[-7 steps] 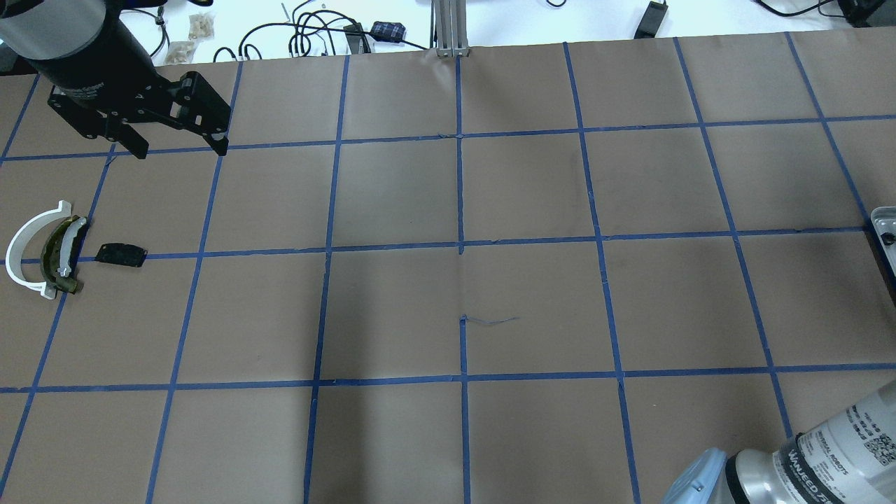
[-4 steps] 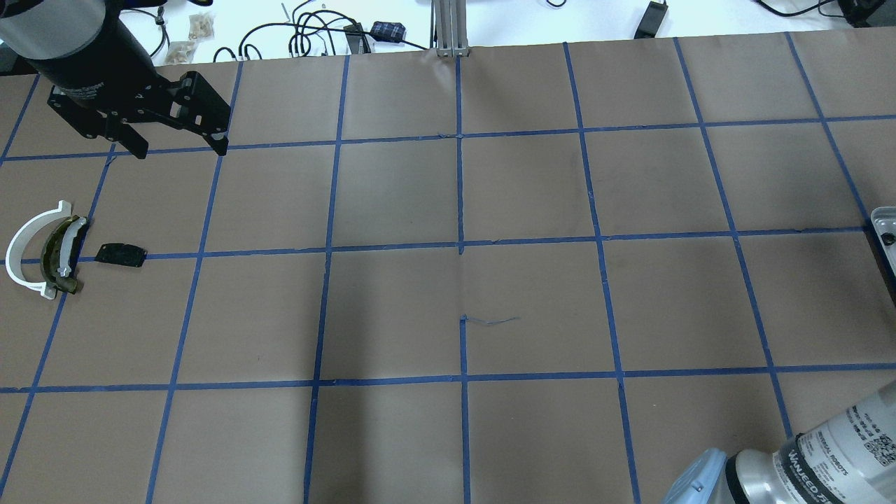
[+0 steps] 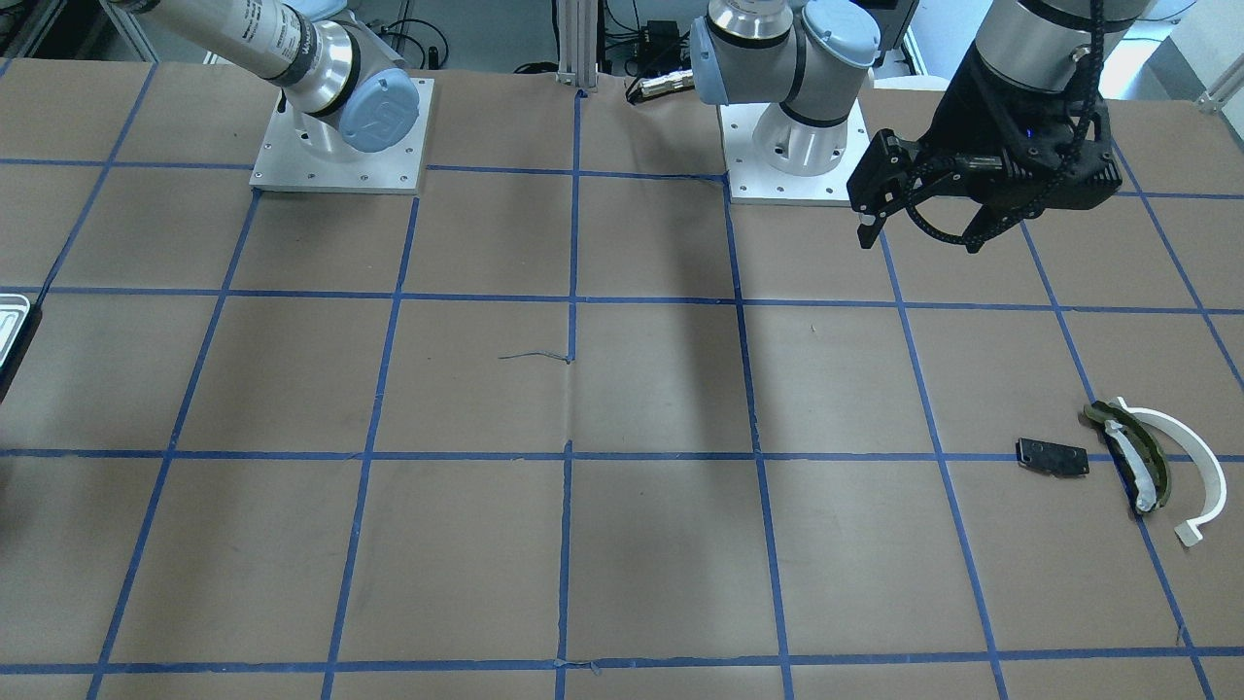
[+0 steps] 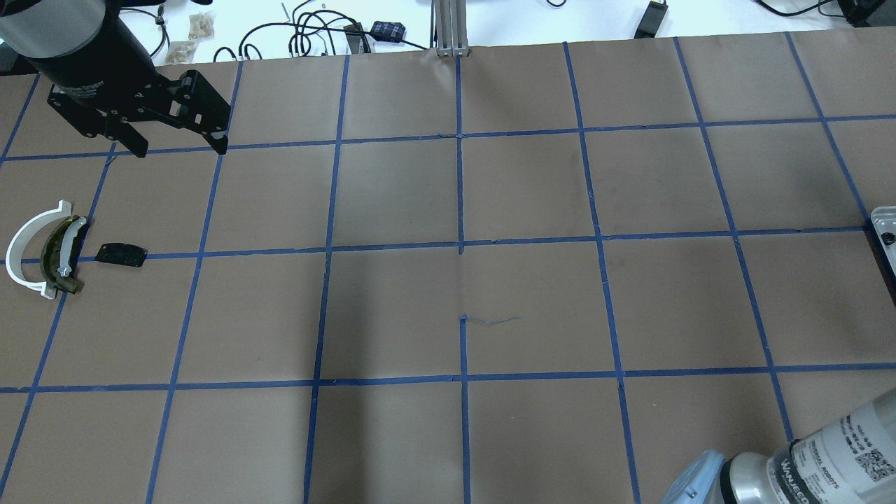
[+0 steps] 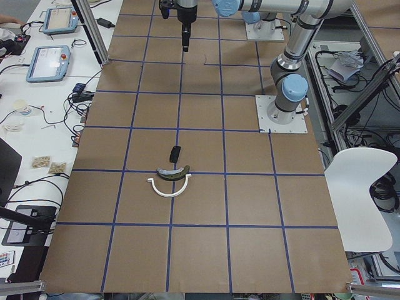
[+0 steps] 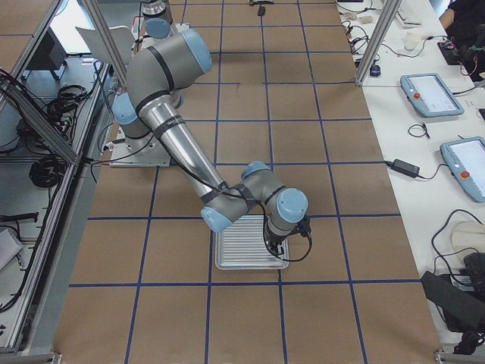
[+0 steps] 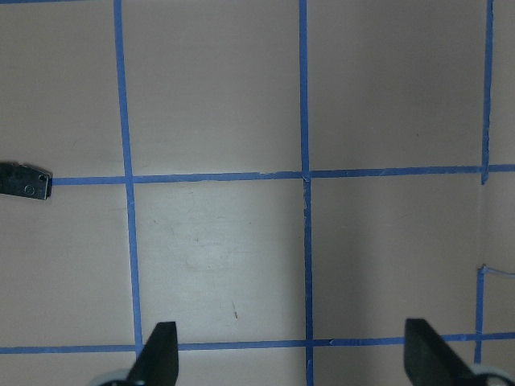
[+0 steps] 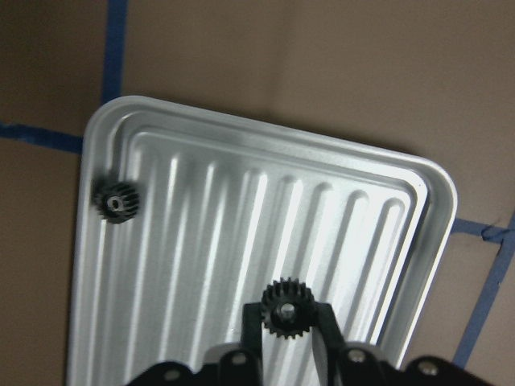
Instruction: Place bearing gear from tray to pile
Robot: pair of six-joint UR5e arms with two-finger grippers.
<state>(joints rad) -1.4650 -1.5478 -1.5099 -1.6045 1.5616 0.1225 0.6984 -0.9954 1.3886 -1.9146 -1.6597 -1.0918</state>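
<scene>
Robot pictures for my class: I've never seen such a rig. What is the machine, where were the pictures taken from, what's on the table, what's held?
Two robot arms stand at a paper-covered table. Four fixed cameras look from above, the front and both ends; two ride on the wrists. The left gripper hangs open near a white arc, a green curved piece and a black plate. The right gripper grips a black gear above a metal tray; another gear lies there.
</scene>
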